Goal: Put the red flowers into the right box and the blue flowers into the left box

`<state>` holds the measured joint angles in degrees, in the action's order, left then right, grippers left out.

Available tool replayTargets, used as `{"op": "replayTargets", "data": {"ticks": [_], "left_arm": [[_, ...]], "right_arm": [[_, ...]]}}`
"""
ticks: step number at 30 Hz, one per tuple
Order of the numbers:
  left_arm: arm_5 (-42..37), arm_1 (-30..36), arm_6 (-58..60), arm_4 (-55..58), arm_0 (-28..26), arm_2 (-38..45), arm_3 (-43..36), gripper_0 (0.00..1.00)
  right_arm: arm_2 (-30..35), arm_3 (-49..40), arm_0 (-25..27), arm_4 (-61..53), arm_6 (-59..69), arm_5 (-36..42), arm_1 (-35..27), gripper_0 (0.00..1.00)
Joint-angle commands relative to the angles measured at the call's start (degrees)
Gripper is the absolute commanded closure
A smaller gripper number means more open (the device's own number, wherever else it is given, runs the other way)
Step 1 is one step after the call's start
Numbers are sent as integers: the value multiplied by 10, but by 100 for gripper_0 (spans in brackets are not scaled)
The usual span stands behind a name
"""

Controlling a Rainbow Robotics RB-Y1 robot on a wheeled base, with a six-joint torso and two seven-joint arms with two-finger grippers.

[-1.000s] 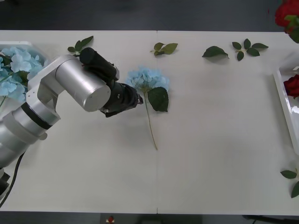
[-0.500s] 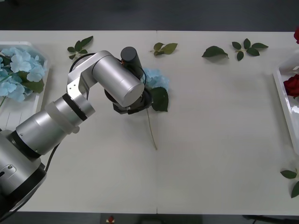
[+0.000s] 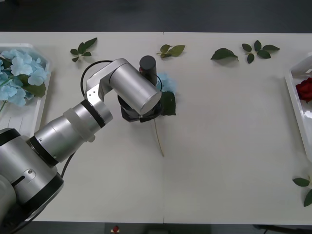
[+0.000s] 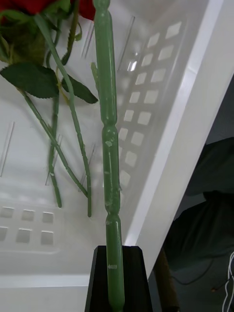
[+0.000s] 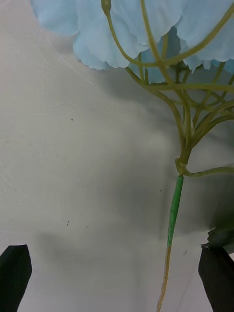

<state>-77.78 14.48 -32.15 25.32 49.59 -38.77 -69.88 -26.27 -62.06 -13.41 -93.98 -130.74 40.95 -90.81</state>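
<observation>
Left arm (image 3: 73, 131): silver cylindrical segments, black joint rings, black cable; pincer fingers (image 5: 14, 275) black, blocky.

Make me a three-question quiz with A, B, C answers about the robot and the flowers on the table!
1. Where is the left gripper?
A. over the blue flower mid-table
B. over the left box
C. beside the right box

2. What colour is the stem the right gripper holds?
A. brown
B. green
C. white

3. How are the left gripper's jaws?
A. shut on a leaf
B. shut on nothing
C. open

Answers: 1 A, the arm ends above that bloom. 2 B, a green stem runs up from the black fingers. 3 C, the fingers sit wide apart either side of the stem.
</observation>
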Motion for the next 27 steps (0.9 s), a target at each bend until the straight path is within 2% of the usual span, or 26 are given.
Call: {"op": "replayTargets", "data": {"ticks": [1, 15, 22, 23, 24, 25, 26, 27], "left_arm": [[-2, 0, -2, -5, 23, -23, -9, 0], [-12, -7, -4, -11, 23, -46, -2, 0], [-14, -9, -5, -13, 23, -57, 0, 0], [-14, -9, -4, -16, 23, -61, 0, 0], [-14, -9, -3, -16, 23, -64, 0, 0], [-14, -9, -3, -17, 22, -66, 0, 0], [-14, -9, -3, -17, 23, -66, 0, 0], [-14, -9, -5, -17, 23, -66, -1, 1]], "right_arm": [[2, 24, -4, 35, -7, -32, 27, 100], [2, 88, -7, 187, 8, -133, 122, 100], [2, 98, -10, 209, 10, -136, 136, 100], [2, 98, -10, 211, 10, -136, 134, 94], [2, 97, -10, 214, 9, -136, 134, 78], [2, 98, -10, 216, 9, -136, 134, 67], [2, 98, -11, 217, 8, -136, 134, 50], [2, 98, -12, 218, 8, -136, 134, 39]]}}
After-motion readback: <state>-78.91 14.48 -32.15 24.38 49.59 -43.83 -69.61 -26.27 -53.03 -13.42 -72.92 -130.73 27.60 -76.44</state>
